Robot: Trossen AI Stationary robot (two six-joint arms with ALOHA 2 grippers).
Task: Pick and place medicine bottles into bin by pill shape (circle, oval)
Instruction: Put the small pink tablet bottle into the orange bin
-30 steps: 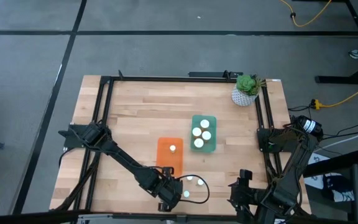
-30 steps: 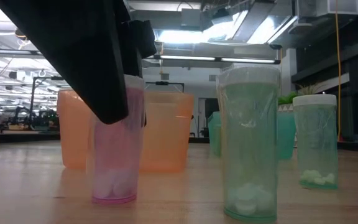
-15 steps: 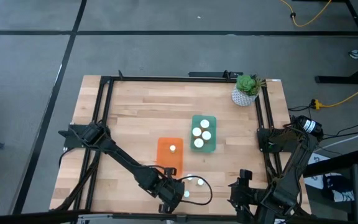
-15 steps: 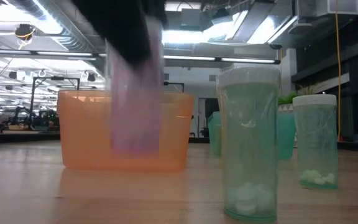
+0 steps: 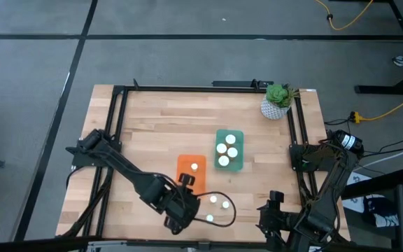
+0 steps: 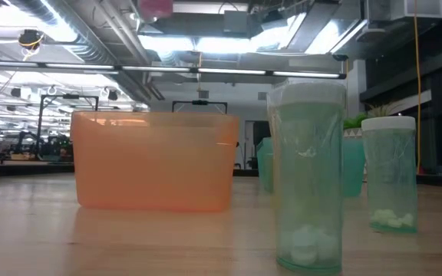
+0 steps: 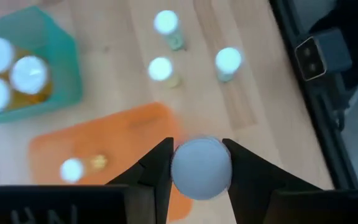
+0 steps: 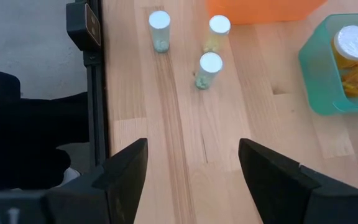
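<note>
Near the worktop's front edge, the left gripper point(image 7: 194, 163) has its jaws closed on a white-capped medicine bottle point(image 7: 201, 168), carried above the orange bin point(image 5: 192, 175). Next, I'd judge, comes releasing it inside. The right gripper point(image 8: 191, 165) waits at the front right corner, jaws wide, empty.

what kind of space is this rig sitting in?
Probably an indoor lab or workshop. The low view shows exposed ceiling ducts and strip lights beyond the orange bin. From above, a framed wooden table stands on grey floor with black tape lines and a loose yellow cable.
</note>
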